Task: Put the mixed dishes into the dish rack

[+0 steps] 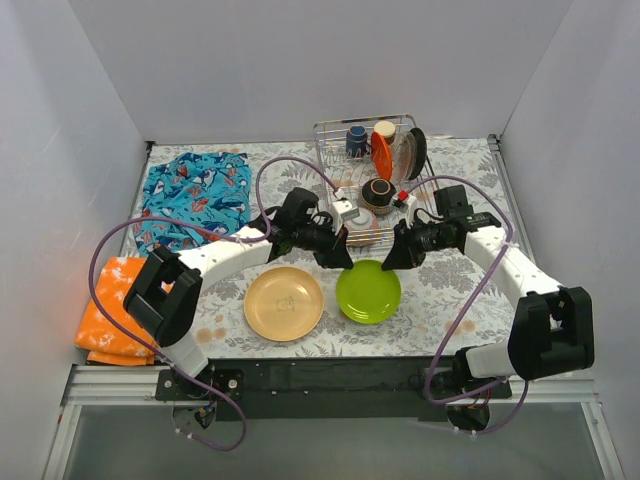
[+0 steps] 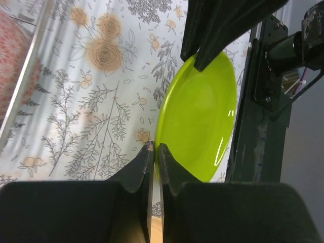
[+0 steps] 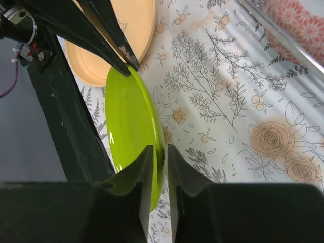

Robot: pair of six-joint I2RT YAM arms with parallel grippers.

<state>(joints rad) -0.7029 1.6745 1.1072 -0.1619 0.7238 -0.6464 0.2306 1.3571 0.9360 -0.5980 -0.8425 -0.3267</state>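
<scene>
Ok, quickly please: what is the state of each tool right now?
Left tool: closed on the rim of the green plate.
Right tool: slightly open at the same rim of the same plate.

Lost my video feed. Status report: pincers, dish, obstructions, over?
Left pincer shut on green plate rim, right pincer slightly open at same rim. Plate short of dish rack. Tan plate beside, apart.

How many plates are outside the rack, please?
2: the tan plate lying flat, and the green plate right of it, gripped by the left hand.
</scene>
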